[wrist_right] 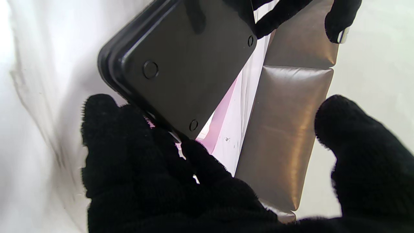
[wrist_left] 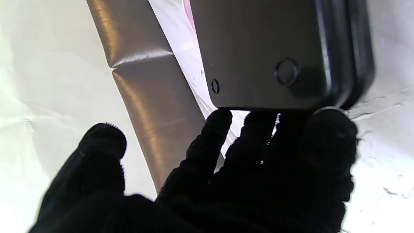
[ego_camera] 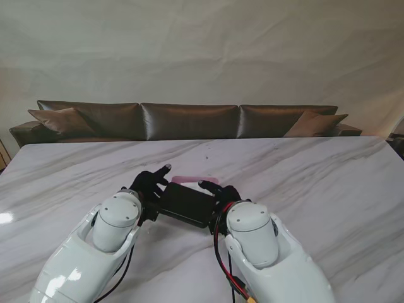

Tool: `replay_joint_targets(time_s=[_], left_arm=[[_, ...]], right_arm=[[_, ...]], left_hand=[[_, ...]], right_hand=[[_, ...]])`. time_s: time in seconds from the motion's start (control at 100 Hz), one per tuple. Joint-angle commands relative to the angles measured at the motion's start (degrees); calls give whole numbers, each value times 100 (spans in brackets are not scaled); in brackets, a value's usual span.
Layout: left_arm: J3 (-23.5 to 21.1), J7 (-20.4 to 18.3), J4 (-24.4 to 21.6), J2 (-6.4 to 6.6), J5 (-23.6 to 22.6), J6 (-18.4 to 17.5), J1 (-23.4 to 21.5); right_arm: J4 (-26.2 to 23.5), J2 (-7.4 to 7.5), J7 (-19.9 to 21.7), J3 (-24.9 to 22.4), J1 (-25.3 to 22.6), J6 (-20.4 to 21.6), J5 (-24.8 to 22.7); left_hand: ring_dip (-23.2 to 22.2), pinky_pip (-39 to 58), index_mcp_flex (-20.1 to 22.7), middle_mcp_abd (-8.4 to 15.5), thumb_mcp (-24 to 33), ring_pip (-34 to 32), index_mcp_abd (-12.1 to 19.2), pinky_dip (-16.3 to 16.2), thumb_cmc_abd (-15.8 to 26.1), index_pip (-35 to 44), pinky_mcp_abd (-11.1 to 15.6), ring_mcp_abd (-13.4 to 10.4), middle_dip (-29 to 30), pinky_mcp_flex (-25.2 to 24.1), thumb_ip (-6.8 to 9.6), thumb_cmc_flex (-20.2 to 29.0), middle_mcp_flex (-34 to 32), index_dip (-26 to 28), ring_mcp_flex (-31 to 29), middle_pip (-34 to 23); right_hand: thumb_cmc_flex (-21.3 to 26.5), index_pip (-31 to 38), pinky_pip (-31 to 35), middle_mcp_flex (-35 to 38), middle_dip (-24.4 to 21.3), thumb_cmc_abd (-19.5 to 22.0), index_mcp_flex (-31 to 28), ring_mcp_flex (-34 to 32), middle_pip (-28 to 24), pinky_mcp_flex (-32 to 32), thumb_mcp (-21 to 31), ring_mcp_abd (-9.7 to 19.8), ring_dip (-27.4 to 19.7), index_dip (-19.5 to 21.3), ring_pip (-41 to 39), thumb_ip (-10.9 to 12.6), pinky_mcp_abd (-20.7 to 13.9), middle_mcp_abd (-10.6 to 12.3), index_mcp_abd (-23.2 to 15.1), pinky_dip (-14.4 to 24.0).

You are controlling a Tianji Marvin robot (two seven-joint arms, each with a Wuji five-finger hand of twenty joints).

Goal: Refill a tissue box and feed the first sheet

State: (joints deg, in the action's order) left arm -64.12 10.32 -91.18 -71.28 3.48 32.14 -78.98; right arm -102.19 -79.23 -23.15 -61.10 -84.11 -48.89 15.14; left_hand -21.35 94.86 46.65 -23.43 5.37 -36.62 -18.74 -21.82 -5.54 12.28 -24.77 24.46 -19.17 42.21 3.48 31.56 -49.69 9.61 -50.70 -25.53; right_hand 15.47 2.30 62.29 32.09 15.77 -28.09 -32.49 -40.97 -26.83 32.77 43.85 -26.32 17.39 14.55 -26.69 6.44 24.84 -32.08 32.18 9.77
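Note:
A black tissue box (ego_camera: 186,203) is held between my two black-gloved hands just above the marble table, its flat underside with small round feet turned up toward me. My left hand (ego_camera: 148,186) grips the box's left end; in the left wrist view its fingers (wrist_left: 258,168) press on the edge of the box (wrist_left: 265,48) while the thumb stands apart. My right hand (ego_camera: 221,192) grips the right end, with fingers (wrist_right: 168,181) curled under the box (wrist_right: 187,64). A pink tissue pack (ego_camera: 192,181) lies on the table just beyond the box, partly hidden, and shows as the pink pack (wrist_right: 223,113) in the right wrist view.
The white marble table (ego_camera: 328,183) stretches wide to both sides. A brown leather sofa (ego_camera: 189,120) with cushions runs along the far edge, in front of a pale fabric backdrop. Cables (ego_camera: 230,278) hang along my right forearm.

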Motion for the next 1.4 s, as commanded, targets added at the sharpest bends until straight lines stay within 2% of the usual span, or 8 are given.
replay_joint_targets(time_s=[0.0, 0.77, 1.39], left_arm=[[104, -201, 18, -138, 94, -74, 96], [511, -234, 1103, -294, 275, -377, 983], [652, -328, 1514, -318, 241, -529, 1247]], right_arm=[[7, -117, 167, 52, 118, 83, 96], [770, -148, 166, 77, 834, 395, 293], [1418, -160, 269, 119, 1296, 582, 322]], left_hand=[[-40, -2029, 127, 387, -120, -288, 111, 43, 173, 83, 521, -167, -16, 164, 148, 61, -62, 25, -153, -78], [-37, -2016, 130, 401, -120, -290, 120, 51, 174, 89, 526, -178, -19, 178, 151, 56, -72, 28, -163, -85], [-31, -1999, 134, 424, -115, -284, 147, 53, 176, 98, 530, -192, -15, 187, 154, 48, -85, 32, -172, -80]], right_hand=[[-24, 618, -19, 52, 34, 45, -361, -151, -221, 92, -100, 338, -23, 281, -109, 101, -253, 447, -670, 56], [-14, 620, -31, 62, 25, 56, -352, -146, -199, 65, -108, 398, -41, 291, -69, 101, -282, 489, -697, 57], [3, 613, -56, 52, 11, 57, -323, -104, -163, -33, -117, 502, -70, 303, 6, 97, -389, 576, -751, 71]])
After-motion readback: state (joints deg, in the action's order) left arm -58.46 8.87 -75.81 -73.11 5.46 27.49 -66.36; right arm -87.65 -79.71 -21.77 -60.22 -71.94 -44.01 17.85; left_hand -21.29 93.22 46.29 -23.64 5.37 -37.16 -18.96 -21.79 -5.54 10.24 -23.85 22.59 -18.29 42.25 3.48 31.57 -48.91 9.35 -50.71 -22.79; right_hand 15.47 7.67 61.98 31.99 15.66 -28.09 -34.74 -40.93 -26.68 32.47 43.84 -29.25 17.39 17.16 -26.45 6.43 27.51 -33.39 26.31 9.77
